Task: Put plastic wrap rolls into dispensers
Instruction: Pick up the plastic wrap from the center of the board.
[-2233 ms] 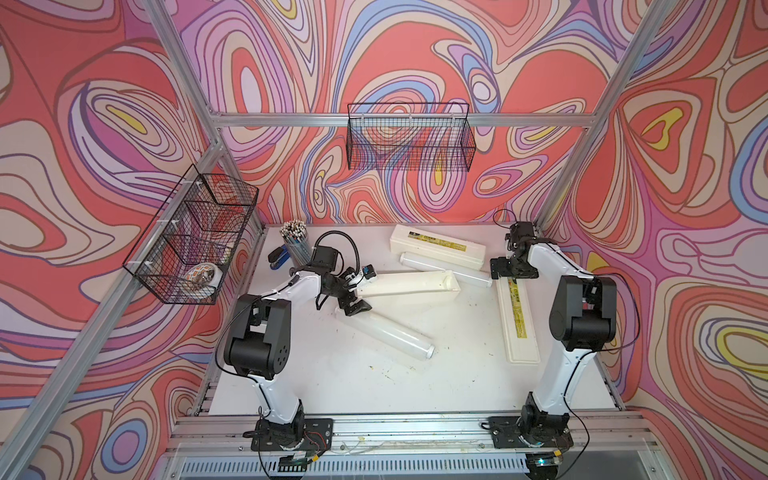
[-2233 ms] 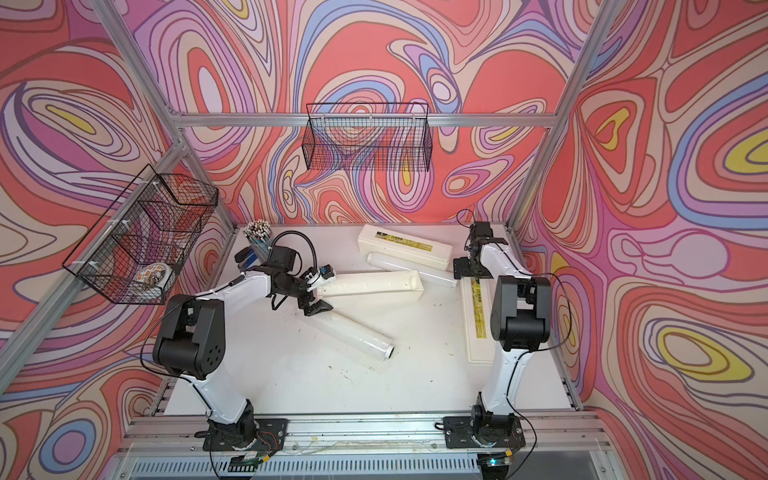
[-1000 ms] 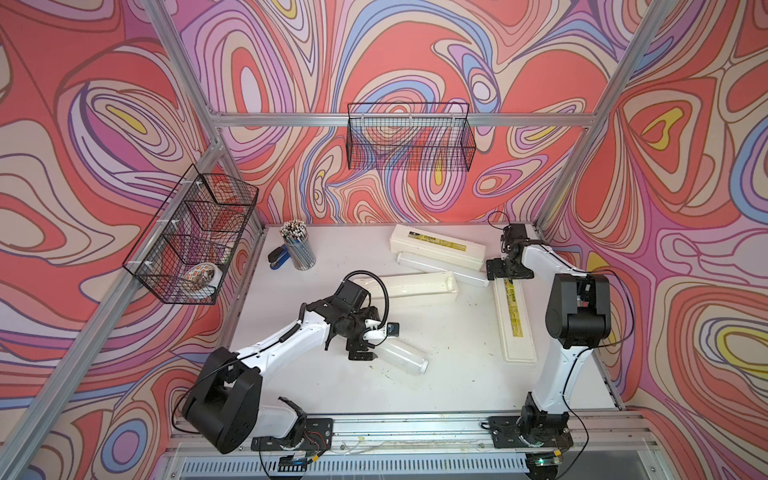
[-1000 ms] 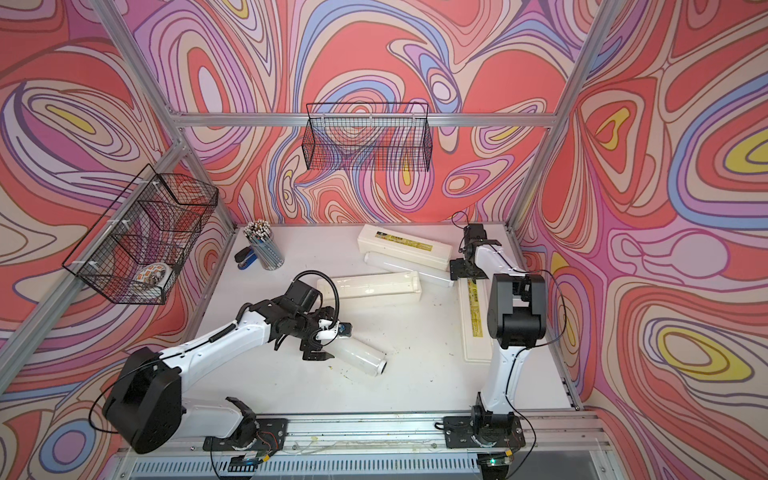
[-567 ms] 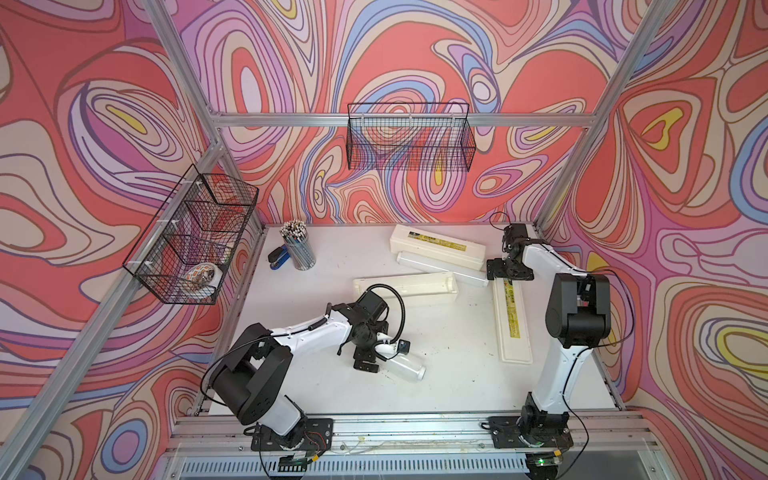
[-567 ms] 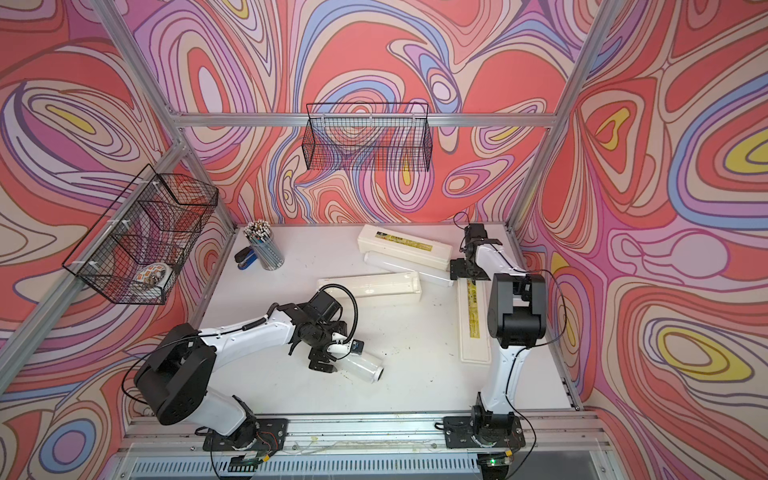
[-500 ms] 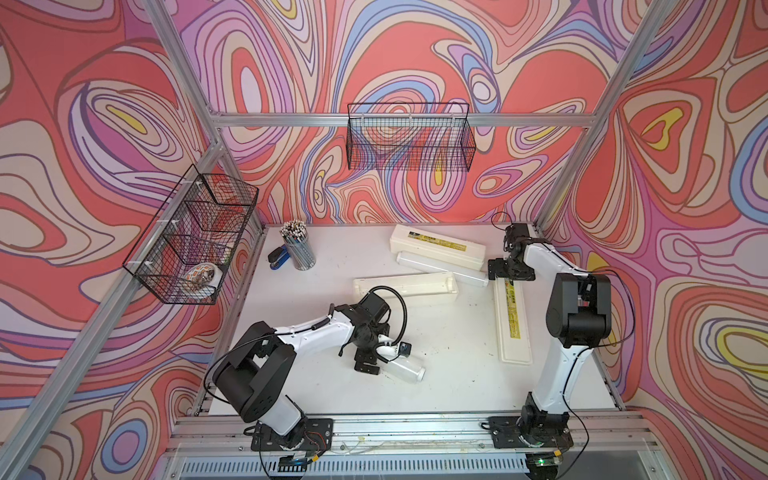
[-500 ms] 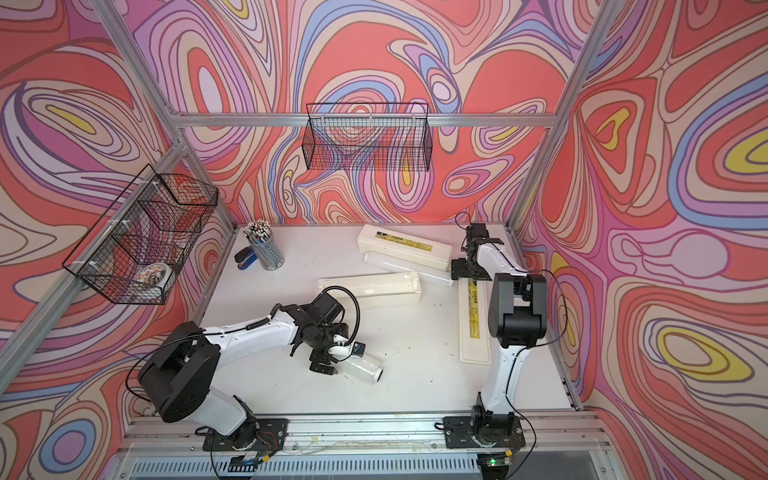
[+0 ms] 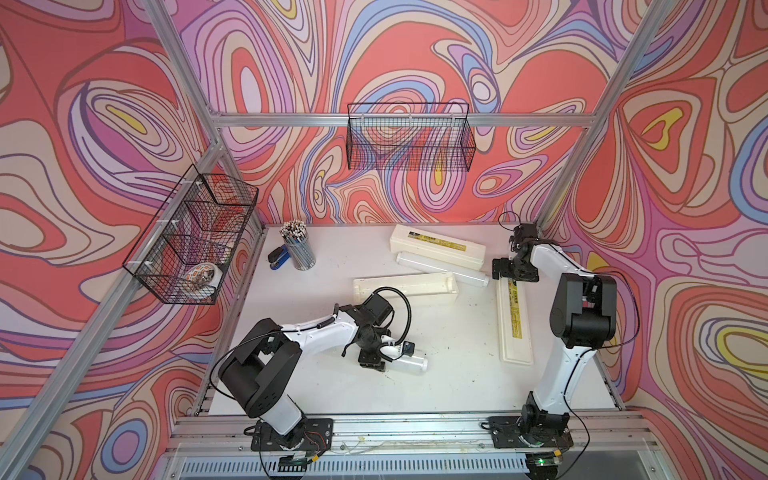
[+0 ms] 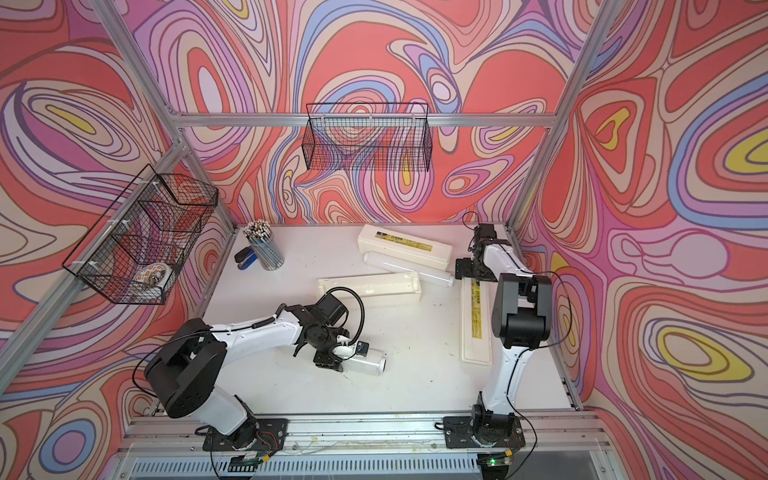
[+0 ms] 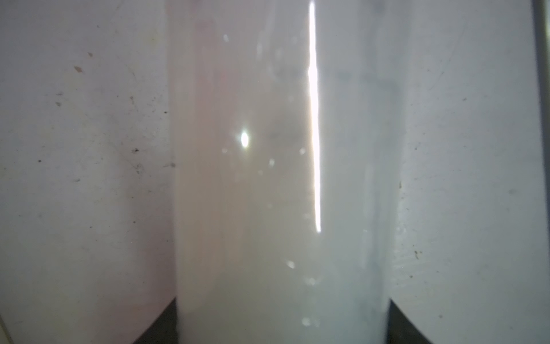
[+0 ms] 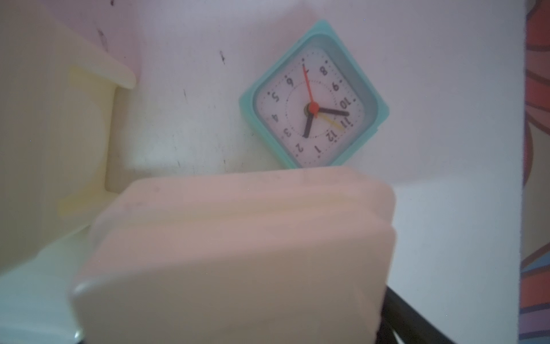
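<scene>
Left gripper (image 9: 386, 354) straddles a roll (image 9: 412, 363) (squeezed or not, I cannot tell) in front of the open dispenser (image 9: 405, 286). Right gripper (image 9: 514, 272), beside that dispenser's end, is equally unclear.

Two glossy white plastic wrap rolls (image 9: 457, 272) (image 9: 411, 365). Three long cream-white plastic dispenser pieces (image 9: 438, 249) (image 9: 405, 286) (image 9: 515, 332), two label-striped. Two black wire baskets (image 9: 409, 139) (image 9: 191, 237). One blue stapler (image 9: 277, 259). One grey cup of pencils (image 9: 300, 251). One teal square clock (image 12: 312, 104).
</scene>
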